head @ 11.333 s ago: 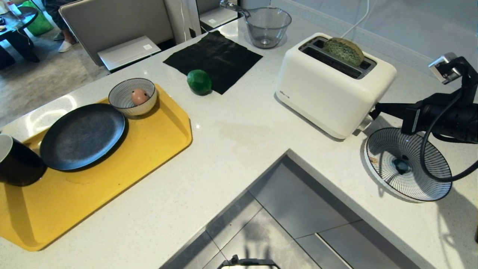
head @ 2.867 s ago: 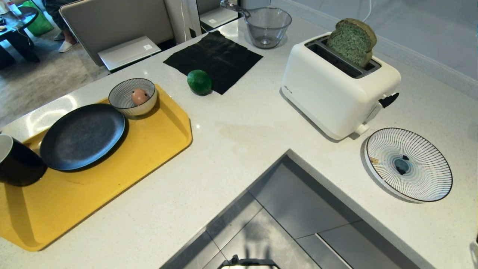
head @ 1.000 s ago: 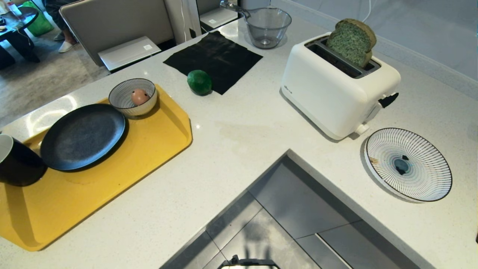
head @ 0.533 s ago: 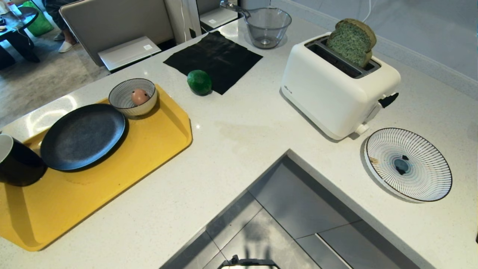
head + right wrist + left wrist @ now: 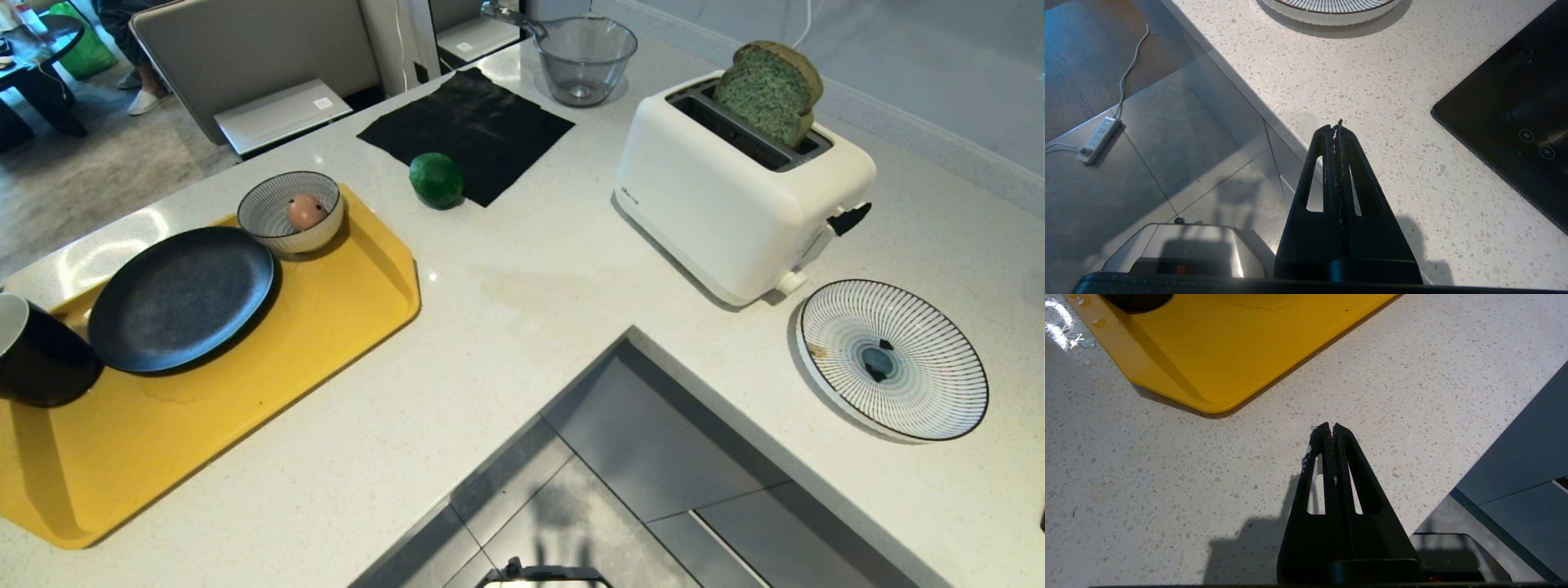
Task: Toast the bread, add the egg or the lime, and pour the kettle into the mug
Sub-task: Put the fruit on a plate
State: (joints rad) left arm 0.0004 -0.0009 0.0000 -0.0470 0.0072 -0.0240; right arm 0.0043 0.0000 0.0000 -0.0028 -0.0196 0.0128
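The green bread (image 5: pixel 771 90) stands raised out of the rear slot of the white toaster (image 5: pixel 735 196). On the counter the lime (image 5: pixel 436 179) rests against the edge of a black cloth (image 5: pixel 469 122). A pinkish egg (image 5: pixel 304 211) sits in a striped bowl (image 5: pixel 269 204) on the yellow tray (image 5: pixel 245 359), and the black mug (image 5: pixel 37 355) stands at the tray's left end. The kettle is out of view. My left gripper (image 5: pixel 1329 426) is shut and empty above bare counter near the tray's corner (image 5: pixel 1208 375). My right gripper (image 5: pixel 1337 126) is shut and empty over the counter edge.
A black plate (image 5: pixel 180 294) lies on the tray. A striped plate (image 5: pixel 894 359) sits in front of the toaster, its rim (image 5: pixel 1331 12) also in the right wrist view. A glass bowl (image 5: pixel 584 57) stands at the back. A black cooktop (image 5: pixel 1515 118) lies beside my right gripper.
Since the oldest frame the right arm has left the toaster's lever and the head view, and the bread has popped up. Nothing has moved in the last second.
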